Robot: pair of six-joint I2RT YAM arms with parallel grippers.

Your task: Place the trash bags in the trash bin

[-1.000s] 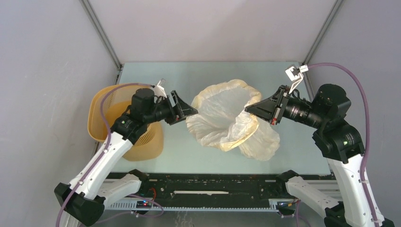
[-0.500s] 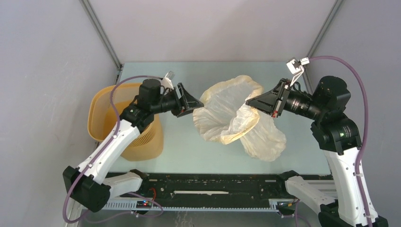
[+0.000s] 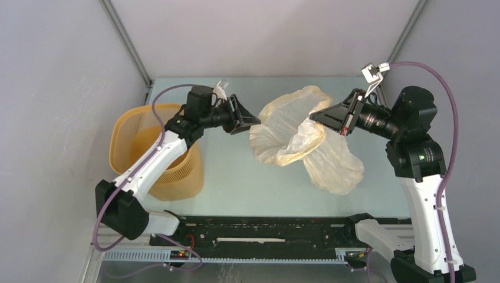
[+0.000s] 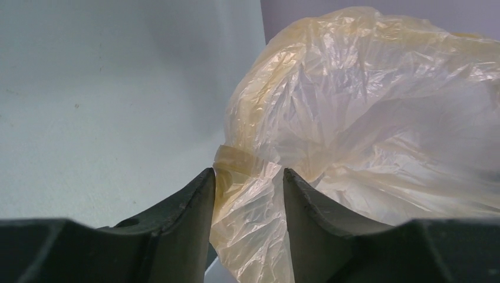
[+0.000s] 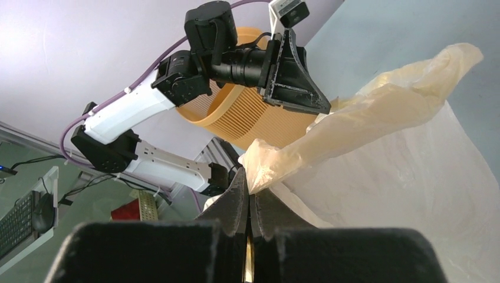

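Note:
The trash bag [image 3: 306, 147] is a wrinkly cream-white film with a yellowish rim, hanging above the middle right of the table. My right gripper [image 3: 313, 118] is shut on the right side of its rim; the right wrist view shows the fingers [image 5: 248, 177] pinched on the film [image 5: 413, 159]. My left gripper [image 3: 255, 122] is at the left side of the rim. In the left wrist view its jaws [image 4: 249, 172] stand apart with a fold of the bag [image 4: 365, 106] between them. The orange-yellow trash bin [image 3: 132, 141] leans at the left edge under the left arm and also shows in the right wrist view [image 5: 247, 115].
Grey enclosure walls close in on both sides, with metal posts [image 3: 127, 41] at the back corners. A black rail [image 3: 253, 230] runs along the near table edge between the arm bases.
My left gripper has moved right and away from the bin until the bag's left rim is between its jaws. My right gripper has moved the bag slightly toward the back of the table.

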